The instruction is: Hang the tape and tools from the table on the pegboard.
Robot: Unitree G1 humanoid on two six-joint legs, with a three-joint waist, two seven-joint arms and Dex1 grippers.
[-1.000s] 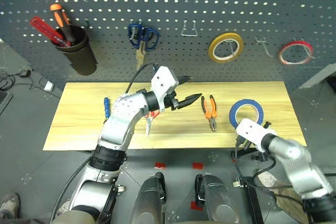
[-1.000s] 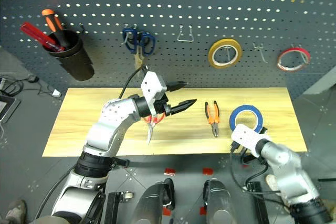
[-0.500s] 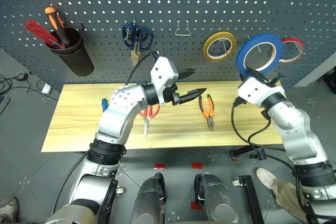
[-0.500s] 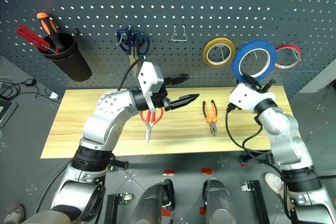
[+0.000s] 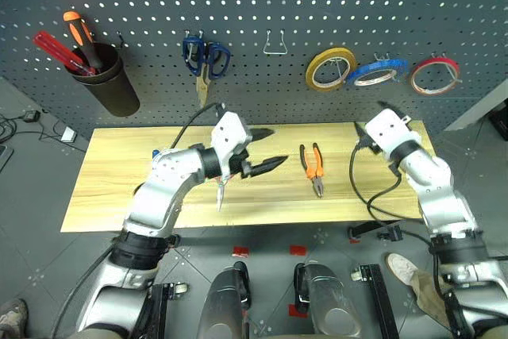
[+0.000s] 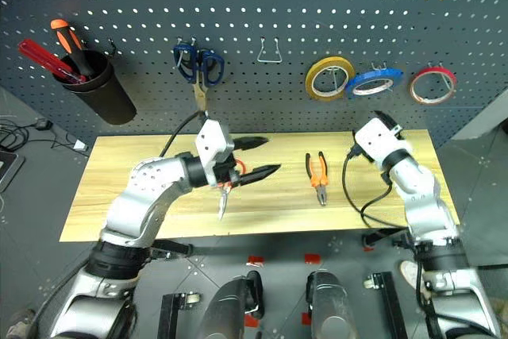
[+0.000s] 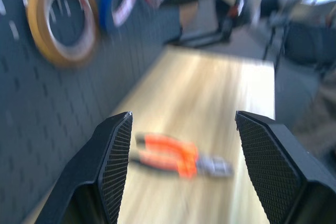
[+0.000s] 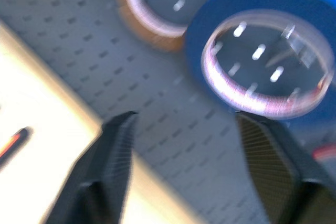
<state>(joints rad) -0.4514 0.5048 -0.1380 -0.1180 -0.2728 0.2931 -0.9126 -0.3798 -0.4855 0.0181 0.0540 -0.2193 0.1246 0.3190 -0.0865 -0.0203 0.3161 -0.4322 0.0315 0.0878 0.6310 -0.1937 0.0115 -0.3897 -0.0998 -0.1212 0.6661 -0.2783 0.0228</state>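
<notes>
Tape (image 5: 378, 72) hangs on pegboard (image 5: 254, 29) — beyond parted right fingers (image 8: 118, 145).

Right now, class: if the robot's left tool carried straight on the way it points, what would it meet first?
Probably the right arm or gripper; the open left tool points nearly level, well above the pliers, though depth is unclear.

Left arm bent across body, left gripper (image 5: 263, 148) pointing toward robot's right, roughly level, fingers spread wide, nothing between them. Right arm extended forward and up, right gripper (image 8: 184, 124) aimed at board, fingers parted, holding nothing.
</notes>
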